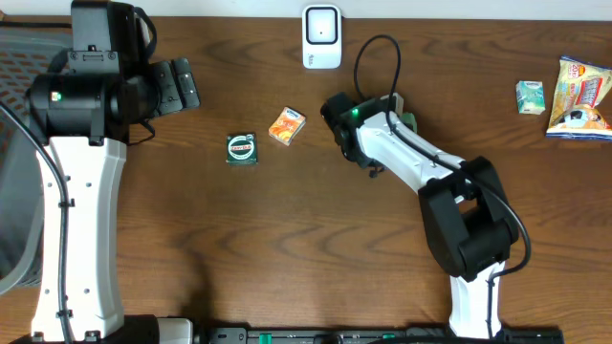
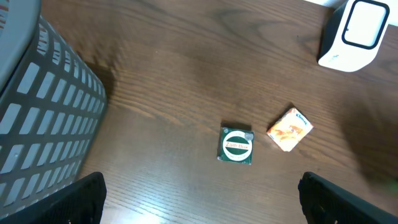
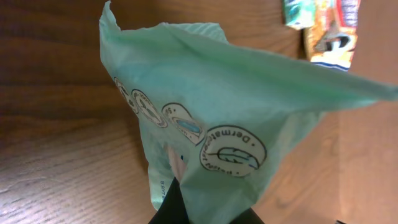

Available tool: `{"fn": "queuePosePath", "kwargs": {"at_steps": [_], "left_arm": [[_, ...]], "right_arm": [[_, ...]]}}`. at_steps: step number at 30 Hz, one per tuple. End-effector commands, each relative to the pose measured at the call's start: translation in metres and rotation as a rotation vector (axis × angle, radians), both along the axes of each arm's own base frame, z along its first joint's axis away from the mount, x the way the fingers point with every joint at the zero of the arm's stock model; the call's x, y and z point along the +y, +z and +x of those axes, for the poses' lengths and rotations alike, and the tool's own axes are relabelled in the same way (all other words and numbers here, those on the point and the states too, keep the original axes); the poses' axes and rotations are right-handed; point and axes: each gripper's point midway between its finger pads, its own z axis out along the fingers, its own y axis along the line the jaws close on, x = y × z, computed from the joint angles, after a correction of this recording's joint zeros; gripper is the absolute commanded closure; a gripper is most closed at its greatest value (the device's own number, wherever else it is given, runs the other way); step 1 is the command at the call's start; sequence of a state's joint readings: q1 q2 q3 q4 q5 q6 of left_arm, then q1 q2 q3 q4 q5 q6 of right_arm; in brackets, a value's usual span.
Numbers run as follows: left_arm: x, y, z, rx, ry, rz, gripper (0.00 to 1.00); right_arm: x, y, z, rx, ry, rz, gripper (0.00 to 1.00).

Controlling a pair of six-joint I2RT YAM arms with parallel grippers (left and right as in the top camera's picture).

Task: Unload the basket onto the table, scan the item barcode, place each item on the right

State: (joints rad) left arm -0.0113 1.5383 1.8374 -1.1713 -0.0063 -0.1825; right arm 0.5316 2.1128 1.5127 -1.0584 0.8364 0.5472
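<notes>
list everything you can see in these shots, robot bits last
barcode scanner: one, white, far edge of the table, centre
square packet: one, dark green with a white round label, flat on the table left of centre
small box: one, orange, just right of the square packet, apart from it
small carton: one, green and white, far right
snack bag: one, yellow, red and blue, right edge, beside the small carton
pouch: one, mint green with round printed badges, held off the table in the right hand
basket: one, grey mesh, left edge
table: one, dark brown wood
left hand: one, black, open, holding nothing, upper left
right hand: one, black, shut on the pouch, near the scanner
</notes>
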Motion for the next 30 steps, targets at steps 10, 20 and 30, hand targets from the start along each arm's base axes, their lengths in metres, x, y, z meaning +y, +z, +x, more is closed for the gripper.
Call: {"fn": "queuePosePath", "kwargs": {"at_steps": [10,20,30], "left_arm": [[0.001,-0.002,0.0,0.008,0.0,0.006,0.02],[0.001,-0.002,0.0,0.008,0.0,0.006,0.02],[0.001,-0.002,0.0,0.008,0.0,0.006,0.02]], "right_arm": [[0.056,-0.037,-0.025,0.084,0.076,0.161,0.55],[0.093,0.002,-0.014,0.046,0.134,0.201,0.33],[0.074,0.009,0.02,0.209,0.13,0.522,0.15]]}}
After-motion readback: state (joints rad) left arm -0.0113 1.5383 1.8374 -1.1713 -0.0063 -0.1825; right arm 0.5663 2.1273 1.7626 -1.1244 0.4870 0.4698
